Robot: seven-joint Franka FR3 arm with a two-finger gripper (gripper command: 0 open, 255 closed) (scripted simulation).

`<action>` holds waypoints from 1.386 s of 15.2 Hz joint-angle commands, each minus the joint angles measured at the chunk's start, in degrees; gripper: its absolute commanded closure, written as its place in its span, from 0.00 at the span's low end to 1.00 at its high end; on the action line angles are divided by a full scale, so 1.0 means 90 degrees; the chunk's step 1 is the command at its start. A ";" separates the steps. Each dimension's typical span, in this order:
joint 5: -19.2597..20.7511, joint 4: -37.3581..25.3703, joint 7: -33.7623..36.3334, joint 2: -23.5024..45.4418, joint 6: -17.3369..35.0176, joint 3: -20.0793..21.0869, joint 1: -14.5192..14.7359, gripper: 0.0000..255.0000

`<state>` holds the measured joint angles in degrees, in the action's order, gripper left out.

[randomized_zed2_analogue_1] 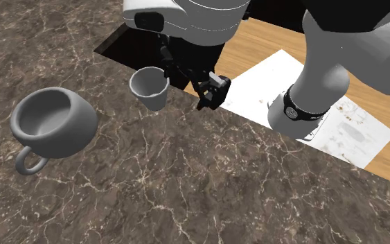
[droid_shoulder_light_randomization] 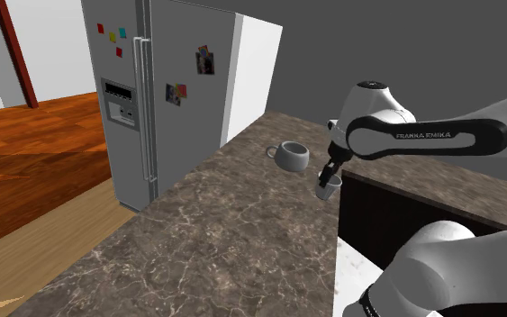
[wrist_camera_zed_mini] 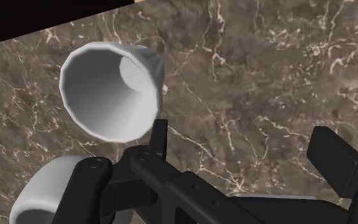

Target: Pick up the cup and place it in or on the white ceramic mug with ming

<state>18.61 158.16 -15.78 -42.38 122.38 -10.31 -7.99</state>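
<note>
A small grey handleless cup (droid_shoulder_light_randomization: 329,189) (randomized_zed2_analogue_1: 149,86) (wrist_camera_zed_mini: 107,89) stands upright on the dark marbled counter (droid_shoulder_light_randomization: 224,234), close to the counter's edge. A rounder grey mug (droid_shoulder_light_randomization: 292,155) (randomized_zed2_analogue_1: 51,125) with a loop handle stands upright and empty a short way off on the same counter. My black gripper (droid_shoulder_light_randomization: 330,169) (randomized_zed2_analogue_1: 185,89) (wrist_camera_zed_mini: 247,153) hangs low beside the cup and is open. The cup stands just outside one finger (wrist_camera_zed_mini: 158,137), not between the two. Only bare counter lies between the fingers.
A tall grey fridge (droid_shoulder_light_randomization: 152,99) with magnets stands past the counter's far end. A black gap (droid_shoulder_light_randomization: 377,216) drops off right behind the cup, between the counter and my white-topped stand (randomized_zed2_analogue_1: 311,111). The wooden floor (droid_shoulder_light_randomization: 35,135) lies beyond.
</note>
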 commanded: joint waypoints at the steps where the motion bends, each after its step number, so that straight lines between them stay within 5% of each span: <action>1: 0.0240 0.0114 -0.0087 0.0269 0.0610 -0.0202 -0.0153 0.00; 5: 0.0735 0.0251 -0.0284 0.1001 0.1896 -0.0678 -0.0497 0.00; 13: 0.1000 0.0366 -0.0176 0.1861 0.2915 -0.0860 -0.0625 0.00; 21: 0.0999 0.0366 -0.0176 0.1860 0.2913 -0.0859 -0.0625 0.00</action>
<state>27.60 161.45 -17.37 -25.64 148.60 -18.04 -13.62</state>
